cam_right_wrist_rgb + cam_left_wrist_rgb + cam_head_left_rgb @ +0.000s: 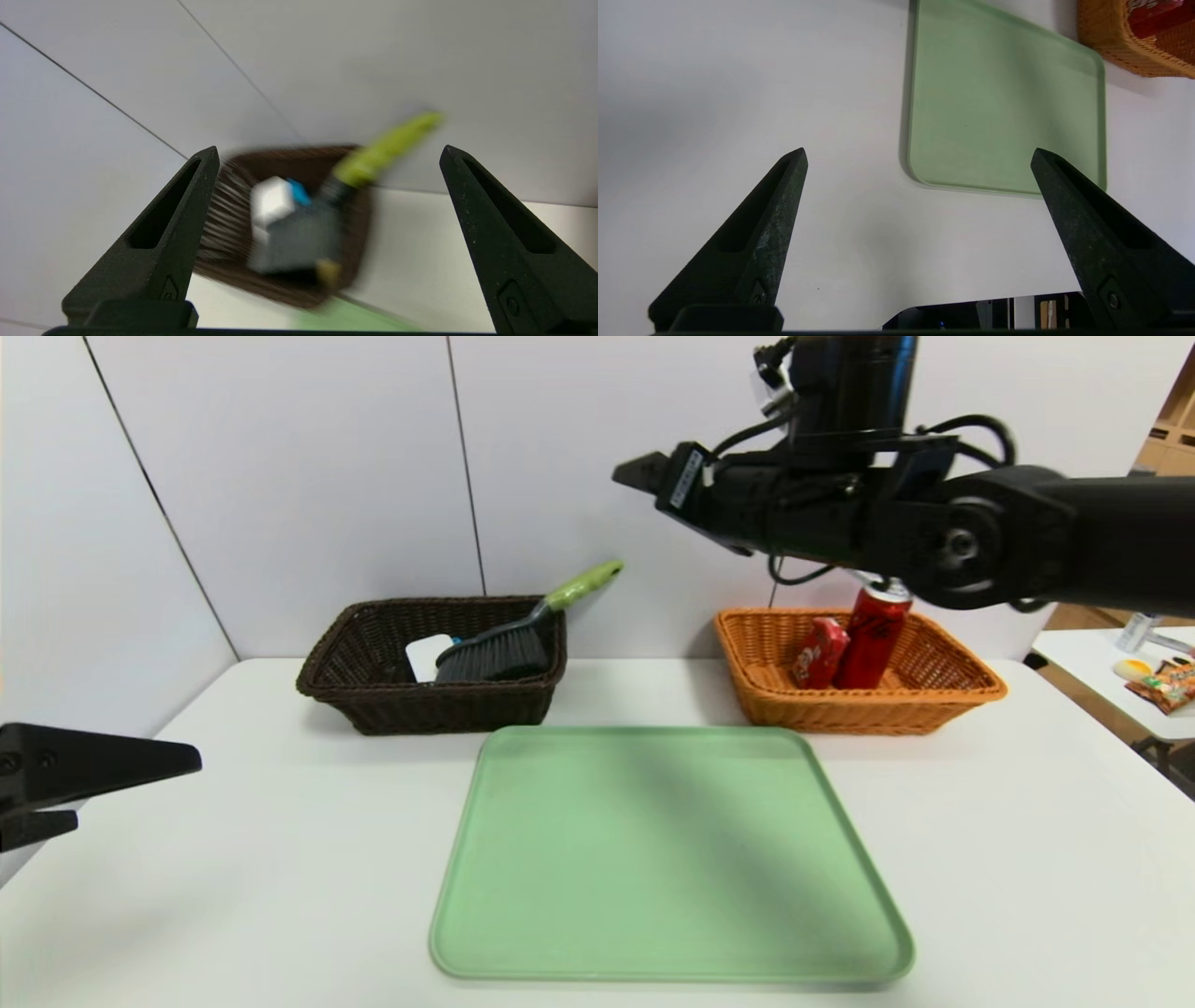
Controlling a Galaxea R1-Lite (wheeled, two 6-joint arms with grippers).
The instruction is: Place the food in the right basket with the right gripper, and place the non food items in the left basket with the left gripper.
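Note:
The dark brown left basket (373, 705) holds a brush (504, 649) with a green handle and a white item (427, 656). It shows blurred in the right wrist view (233, 219) with the brush (387, 144). The orange right basket (943, 695) holds a red can (875, 635) and a red packet (820, 653). The green tray (663, 859) is empty. My right gripper (639, 474) is open and empty, raised high above the table between the baskets. My left gripper (131, 784) is open and empty, raised above the table's left edge.
The tray (1004, 102) lies in the table's middle front, and a corner of the orange basket (1111, 51) shows in the left wrist view. A side table (1102, 658) at the far right carries snack packets (1167, 686). A white wall stands behind the baskets.

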